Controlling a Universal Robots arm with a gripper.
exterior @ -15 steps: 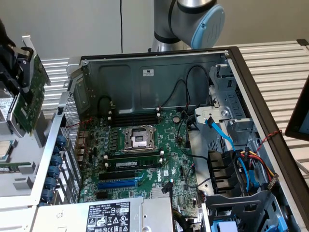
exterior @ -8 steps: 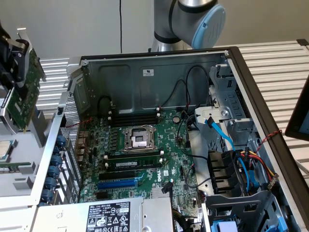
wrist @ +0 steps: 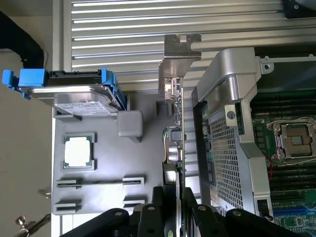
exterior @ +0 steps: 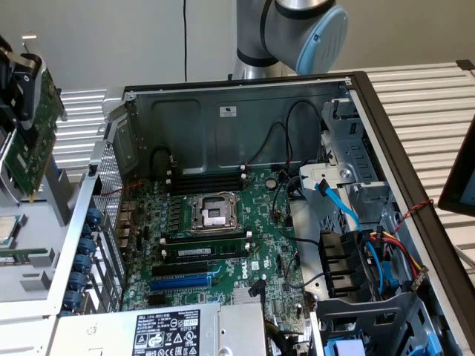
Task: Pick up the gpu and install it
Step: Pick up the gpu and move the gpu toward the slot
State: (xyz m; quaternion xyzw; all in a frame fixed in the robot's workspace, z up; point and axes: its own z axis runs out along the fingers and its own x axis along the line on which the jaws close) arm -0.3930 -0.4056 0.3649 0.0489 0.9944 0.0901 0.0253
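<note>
Gripper clamps gpu, seen edge-on; fan side hidden.

gpu pcb is dark green, mobo pretty much the same green. One slot is bright blue, sata cable light blue. Arm's joint cap baby blue, psu label black w/ white txt, case wall grey w/ dotted hole mesh.

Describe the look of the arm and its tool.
The arm is a silver-grey round tube with a pale blue round cap on its joint. The tool is black, built of chunky rounded links with small round recesses.
</note>
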